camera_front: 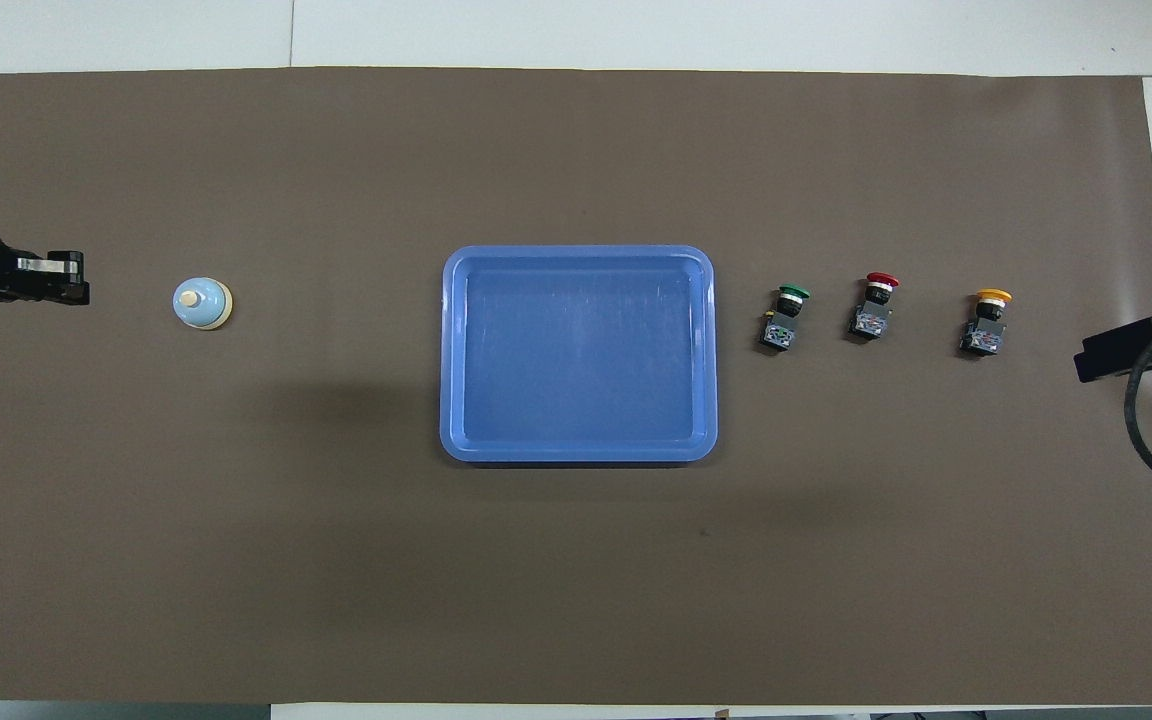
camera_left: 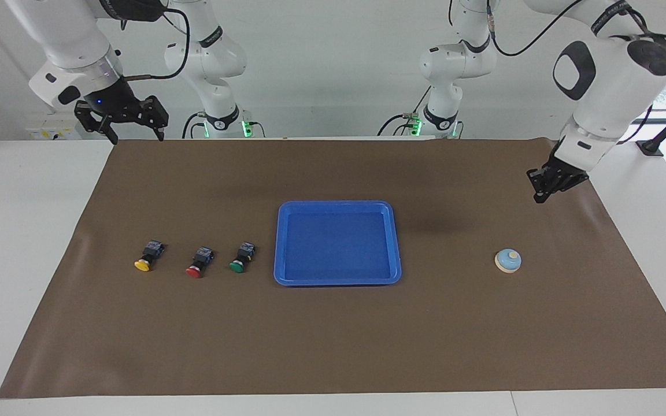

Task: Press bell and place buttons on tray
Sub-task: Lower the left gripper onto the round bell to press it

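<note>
1. A matte brown mat [camera_left: 333,323] covers most of a white table [camera_left: 26,231], with a faint crease near each end.
2. A blue plastic tray [camera_left: 337,280], rectangular with rounded corners and a raised rim, sits at the mat's middle; its glossy floor is bare.
3. Three push-button switches lie in a row beside the tray, toward the right arm's end: the green button [camera_left: 240,259] closest to the tray, then the red button [camera_left: 198,263], then the yellow button [camera_left: 147,257]. Each has a boxy black body and a round cap, tipped over with the cap pointing away from the robots.
4. The bell [camera_left: 508,260], a small light-blue dome on a cream rim with a cream knob, stands alone toward the left arm's end, well apart from the tray.
5. The facing view shows both white, smooth-jointed arms whole; the overhead view shows only the grippers' dark tips and part of the left arm's white casing at its edges, but shows printed labels on the switch bodies.
6. The left gripper [camera_left: 543,190] hangs over the mat at the left arm's end, clear of the bell, fingers pressed together and holding nothing.
7. The right gripper [camera_left: 134,136] waits raised over the middle of the mat's edge at the right arm's end, fingers spread wide and empty.
</note>
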Motion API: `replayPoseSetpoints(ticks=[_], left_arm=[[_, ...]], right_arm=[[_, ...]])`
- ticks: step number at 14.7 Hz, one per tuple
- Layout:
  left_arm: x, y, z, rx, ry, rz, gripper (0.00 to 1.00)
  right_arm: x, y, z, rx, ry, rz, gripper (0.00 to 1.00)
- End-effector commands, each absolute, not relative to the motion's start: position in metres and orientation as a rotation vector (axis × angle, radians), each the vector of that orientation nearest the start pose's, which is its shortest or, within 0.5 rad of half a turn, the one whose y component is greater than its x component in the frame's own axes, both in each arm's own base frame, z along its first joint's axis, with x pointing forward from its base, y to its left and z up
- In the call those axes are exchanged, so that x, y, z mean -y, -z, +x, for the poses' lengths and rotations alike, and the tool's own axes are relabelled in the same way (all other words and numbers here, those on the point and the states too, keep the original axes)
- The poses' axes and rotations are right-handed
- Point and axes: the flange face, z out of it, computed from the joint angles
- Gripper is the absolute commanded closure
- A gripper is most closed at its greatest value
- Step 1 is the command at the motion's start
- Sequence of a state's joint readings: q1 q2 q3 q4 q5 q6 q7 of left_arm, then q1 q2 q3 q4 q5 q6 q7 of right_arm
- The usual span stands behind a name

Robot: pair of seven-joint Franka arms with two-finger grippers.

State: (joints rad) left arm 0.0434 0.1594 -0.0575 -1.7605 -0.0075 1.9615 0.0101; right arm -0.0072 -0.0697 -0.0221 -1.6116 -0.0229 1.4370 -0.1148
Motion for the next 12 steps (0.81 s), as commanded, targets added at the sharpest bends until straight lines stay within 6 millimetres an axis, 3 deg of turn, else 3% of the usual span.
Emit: replayPoseSetpoints(ticks=[1, 5, 9, 12], left_arm=[[0.006, -0.432, 0.627, -0.025, 0.121, -3.151, 1.00], [0.000, -0.392, 0.626, -0.012, 0.143, -3.149, 1.00], [-0.005, -0.369, 0.615, 0.004, 0.114, -3.150, 1.00], [-0.007, -0.363, 0.610, 0.011, 0.095, -3.150, 1.00]], right_arm=[[0.023, -0.635, 0.514, 0.132, -0.162, -3.148, 0.00], [0.022, -0.634, 0.514, 0.137, -0.164, -3.148, 0.00], [0.023, -0.635, 0.514, 0.137, -0.162, -3.148, 0.00], [0.021, -0.635, 0.514, 0.144, -0.164, -3.147, 0.00]])
